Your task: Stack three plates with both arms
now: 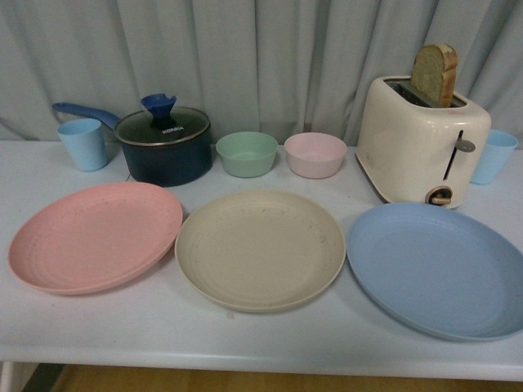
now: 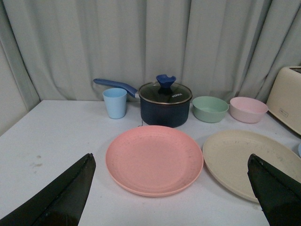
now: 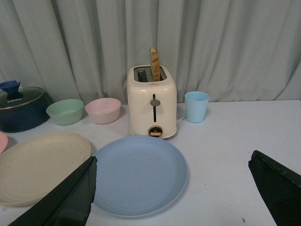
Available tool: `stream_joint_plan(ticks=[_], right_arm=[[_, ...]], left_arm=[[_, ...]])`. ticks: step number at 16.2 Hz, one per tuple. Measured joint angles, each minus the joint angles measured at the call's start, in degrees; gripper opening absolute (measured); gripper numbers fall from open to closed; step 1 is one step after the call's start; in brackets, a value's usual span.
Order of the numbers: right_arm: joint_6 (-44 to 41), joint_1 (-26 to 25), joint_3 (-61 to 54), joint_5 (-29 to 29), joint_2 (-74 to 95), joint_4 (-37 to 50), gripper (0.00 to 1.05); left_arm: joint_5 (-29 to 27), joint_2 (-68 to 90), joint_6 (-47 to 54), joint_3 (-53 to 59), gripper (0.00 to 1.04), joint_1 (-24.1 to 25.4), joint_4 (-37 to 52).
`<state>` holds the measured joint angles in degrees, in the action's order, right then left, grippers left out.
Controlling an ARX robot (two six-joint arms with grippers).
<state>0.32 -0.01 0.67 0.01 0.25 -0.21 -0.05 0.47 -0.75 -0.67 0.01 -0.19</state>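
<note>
Three plates lie side by side on the white table, their rims touching or nearly so: a pink plate (image 1: 96, 236) at the left, a beige plate (image 1: 260, 248) in the middle, a light blue plate (image 1: 440, 268) at the right. Neither arm shows in the front view. My left gripper (image 2: 171, 165) hovers open, back from the pink plate (image 2: 154, 159), with the beige plate (image 2: 251, 162) beside it. My right gripper (image 3: 172, 165) is open too, back from the blue plate (image 3: 136, 173), with nothing between its fingers.
Along the back stand a light blue cup (image 1: 82, 144), a dark blue lidded saucepan (image 1: 163, 145), a green bowl (image 1: 246, 153), a pink bowl (image 1: 315, 154), a cream toaster (image 1: 422, 139) holding a bread slice (image 1: 434, 73), and a second blue cup (image 1: 493, 156). A grey curtain hangs behind.
</note>
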Motion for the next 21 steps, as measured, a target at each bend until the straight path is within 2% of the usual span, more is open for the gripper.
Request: stream_joint_plan(ticks=[10, 11, 12, 13, 16, 17, 18, 19, 21], right_arm=[[-0.02, 0.0, 0.0, 0.0, 0.0, 0.0, 0.98], [-0.04, 0.0, 0.0, 0.04, 0.0, -0.02, 0.98], [-0.07, 0.0, 0.0, -0.07, 0.0, 0.07, 0.98], [-0.09, -0.07, 0.0, 0.02, 0.0, 0.0, 0.98], [-0.11, 0.0, 0.0, -0.02, 0.0, 0.02, 0.98], [-0.11, 0.0, 0.0, -0.02, 0.0, 0.0, 0.98], [-0.11, 0.0, 0.0, -0.02, 0.0, 0.0, 0.98], [-0.13, 0.0, 0.0, -0.02, 0.0, 0.02, 0.98], [-0.11, 0.0, 0.0, -0.02, 0.0, 0.0, 0.98]], left_arm=[[-0.22, 0.04, -0.04, -0.02, 0.98, -0.04, -0.31], [-9.81, 6.05, -1.42, -4.28, 0.98, -3.54, -11.28], [-14.69, 14.56, -1.18, -7.67, 0.98, -2.51, -12.96], [-13.73, 21.73, -0.28, -9.77, 0.98, 3.48, -6.6], [2.29, 47.52, 3.02, -19.71, 0.98, 13.92, 16.92], [6.58, 57.53, 4.59, -24.17, 0.98, 15.37, 21.66], [11.06, 69.46, 6.14, -30.34, 0.98, 17.2, 24.3], [13.27, 80.65, 8.22, -37.38, 0.98, 18.29, 23.37], [15.39, 99.14, 9.92, -51.71, 0.98, 19.71, 18.16]])
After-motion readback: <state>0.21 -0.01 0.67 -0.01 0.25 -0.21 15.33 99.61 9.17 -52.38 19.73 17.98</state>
